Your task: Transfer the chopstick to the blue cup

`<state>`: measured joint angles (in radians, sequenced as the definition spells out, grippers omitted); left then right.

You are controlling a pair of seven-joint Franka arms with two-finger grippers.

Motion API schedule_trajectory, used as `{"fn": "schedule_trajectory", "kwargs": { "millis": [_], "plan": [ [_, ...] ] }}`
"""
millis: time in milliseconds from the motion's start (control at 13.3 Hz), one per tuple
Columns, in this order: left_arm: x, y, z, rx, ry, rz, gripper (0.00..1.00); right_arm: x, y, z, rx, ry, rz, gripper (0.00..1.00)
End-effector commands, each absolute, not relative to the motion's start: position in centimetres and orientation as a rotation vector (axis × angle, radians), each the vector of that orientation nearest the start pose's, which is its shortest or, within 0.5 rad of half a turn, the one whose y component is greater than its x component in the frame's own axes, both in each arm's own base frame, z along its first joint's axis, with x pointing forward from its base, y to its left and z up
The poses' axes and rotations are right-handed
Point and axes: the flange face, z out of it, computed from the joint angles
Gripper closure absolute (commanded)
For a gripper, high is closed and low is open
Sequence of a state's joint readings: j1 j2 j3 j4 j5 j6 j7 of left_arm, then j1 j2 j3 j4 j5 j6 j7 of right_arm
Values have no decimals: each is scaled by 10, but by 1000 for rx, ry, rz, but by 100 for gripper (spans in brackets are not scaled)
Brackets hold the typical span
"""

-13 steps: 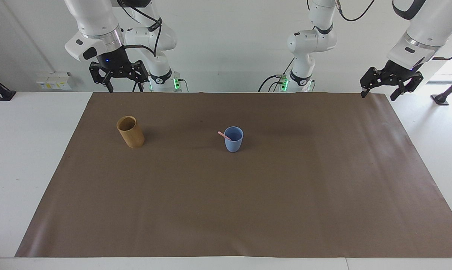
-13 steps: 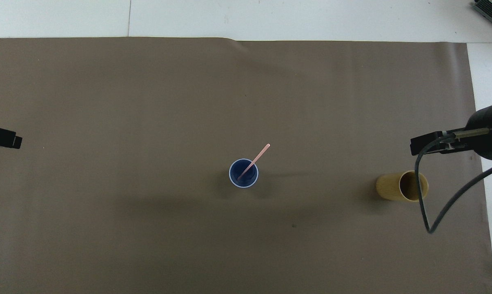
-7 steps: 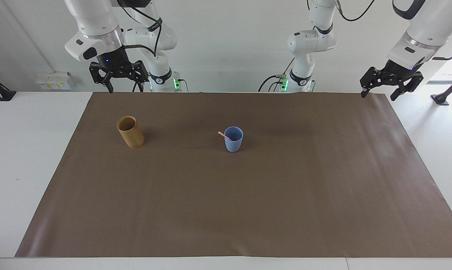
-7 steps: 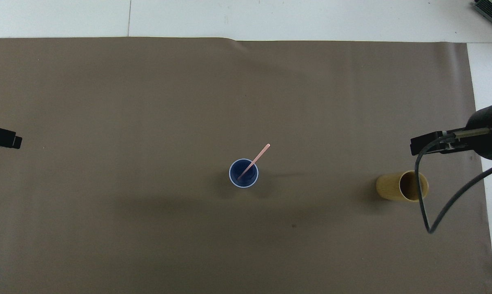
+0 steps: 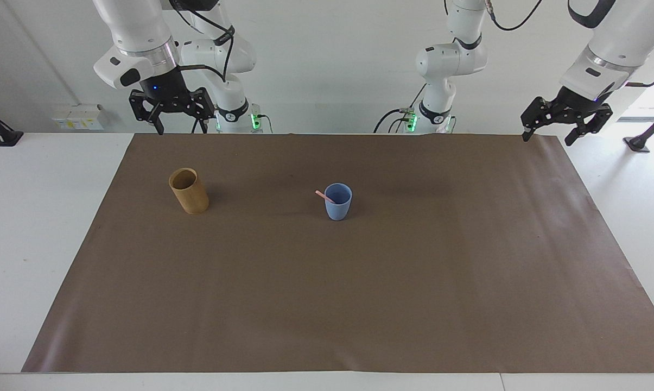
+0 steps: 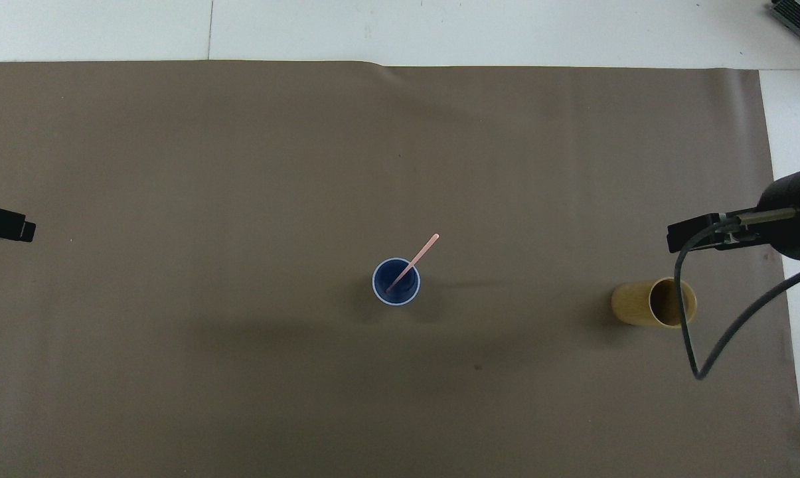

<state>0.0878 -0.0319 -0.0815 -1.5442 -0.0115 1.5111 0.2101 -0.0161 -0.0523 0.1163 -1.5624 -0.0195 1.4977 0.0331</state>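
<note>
Table (image 5: 12, 228): white top, lying under a brown mat (image 5: 359, 282) that is covering most of it; white margins are showing at both ends and along the edge farthest from the robots. A white wall is standing at the robots' end.

Right gripper (image 5: 172, 117): hanging over the mat near the right arm's end, fingers spread, holding nothing. Arm waiting.

Left gripper (image 5: 566, 126): hanging by the middle of the mat's left-arm end, fingers spread, empty. Arm waiting.

Holder (image 5: 188, 190): tan cylinder, standing upright toward the right arm's end.

Cup (image 5: 338, 201): blue, standing upright mid-mat, well apart from the holder.

Chopstick (image 5: 324, 196): one pink stick, sitting in the cup, leaning over the rim toward the right arm's end.

Views: the overhead is showing the stick's foot inside the cup (image 6: 396, 281) and its tip (image 6: 429, 243) slanting away from the robots; the facing view alone is showing both grippers whole.

Open room: bare mat is lying all round the cup.
</note>
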Motion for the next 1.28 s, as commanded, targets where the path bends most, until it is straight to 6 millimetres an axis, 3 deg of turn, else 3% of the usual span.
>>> {"fn": "schedule_trajectory", "kwargs": {
  "millis": [0, 754, 980, 1206],
  "plan": [
    [531, 4, 653, -3125, 315, 13, 0, 530, 50, 652, -3153, -110, 33, 0],
    [531, 4, 653, -3125, 315, 13, 0, 531, 46, 652, -3159, -117, 35, 0],
    [531, 4, 653, -3125, 315, 13, 0, 541, 43, 654, -3165, -132, -69, 0],
    [531, 4, 654, -3125, 315, 10, 0, 541, 42, 654, -3158, -110, -69, 0]
  ]
}}
